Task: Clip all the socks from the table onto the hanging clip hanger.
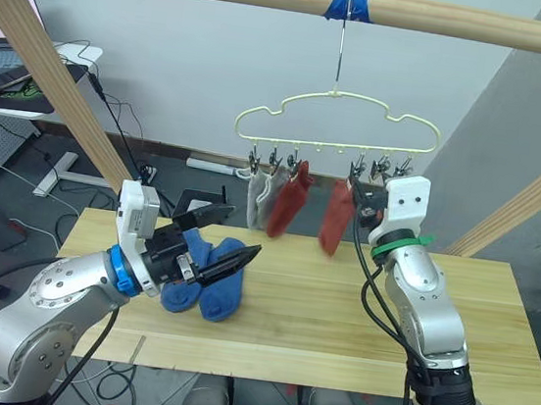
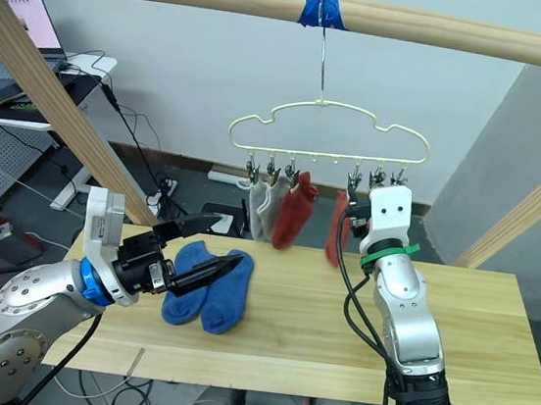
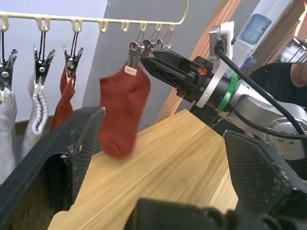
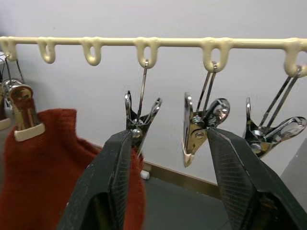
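The fingers [image 1: 205, 216] of the left gripper [image 1: 219, 239] are held apart and empty above the two blue socks [image 1: 206, 286], which lie together on the table [image 1: 336, 309]. The right gripper [image 4: 165, 158] is also spread, at the free clips [image 4: 201, 127] of the clip hanger [image 1: 341, 112]. The socks are judged light, soft and limp; a hold near the cuff is advised. Free room is seen toward the table's right edge.

Beneath the clip hanger [image 1: 338, 122], four hung socks [image 1: 290, 201] crowd its left and middle, and the right gripper [image 1: 359, 196] sits at its right-hand clips [image 4: 201, 128], fingers parted. Below the hanger the table [image 1: 336, 309] lies bare; two blue socks [image 1: 209, 281] and the spread left gripper [image 1: 214, 245] occupy the side left of it.
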Robot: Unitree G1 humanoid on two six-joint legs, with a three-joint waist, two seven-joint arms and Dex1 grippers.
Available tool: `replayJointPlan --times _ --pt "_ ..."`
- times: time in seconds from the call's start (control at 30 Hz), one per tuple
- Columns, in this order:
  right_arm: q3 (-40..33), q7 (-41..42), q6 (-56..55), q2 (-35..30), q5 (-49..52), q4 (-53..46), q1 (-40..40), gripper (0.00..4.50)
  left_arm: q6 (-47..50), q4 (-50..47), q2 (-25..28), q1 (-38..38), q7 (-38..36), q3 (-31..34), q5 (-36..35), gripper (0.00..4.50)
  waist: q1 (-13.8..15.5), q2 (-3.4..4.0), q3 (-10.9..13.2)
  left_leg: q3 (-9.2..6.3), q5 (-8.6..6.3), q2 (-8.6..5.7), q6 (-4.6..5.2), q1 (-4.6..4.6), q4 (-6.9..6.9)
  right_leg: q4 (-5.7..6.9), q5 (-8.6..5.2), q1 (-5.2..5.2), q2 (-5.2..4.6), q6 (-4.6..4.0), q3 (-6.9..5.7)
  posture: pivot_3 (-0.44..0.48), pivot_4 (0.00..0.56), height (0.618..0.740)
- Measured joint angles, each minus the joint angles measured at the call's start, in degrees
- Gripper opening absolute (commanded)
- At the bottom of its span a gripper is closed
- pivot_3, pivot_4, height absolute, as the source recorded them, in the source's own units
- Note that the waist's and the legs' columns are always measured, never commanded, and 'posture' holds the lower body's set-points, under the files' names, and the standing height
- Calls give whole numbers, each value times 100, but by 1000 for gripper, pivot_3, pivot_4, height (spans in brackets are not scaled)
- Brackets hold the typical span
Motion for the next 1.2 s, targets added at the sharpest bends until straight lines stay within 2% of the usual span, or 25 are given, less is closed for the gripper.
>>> replayJointPlan --times 0.6,0.7,1.2 --pt "-233 -31 43 269 -178 244 -135 2546 -2 2 -137 -176 4 -49 208 4500 -2 0 0 0 0 -1 0 1 7 5 17 2 0 -26 0 -43 190 740" --pt "-246 -32 26 294 -194 332 -199 1993 -2 2 -166 -193 11 -73 234 4500 -2 0 0 1 0 -1 0 1 8 5 18 2 0 -27 1 -40 190 740" --pt "-276 -70 -140 415 -330 680 -474 1993 -2 2 -243 -222 16 -139 349 4500 -1 0 -1 -1 1 -2 0 2 10 8 21 3 0 -31 -1 -37 189 740"
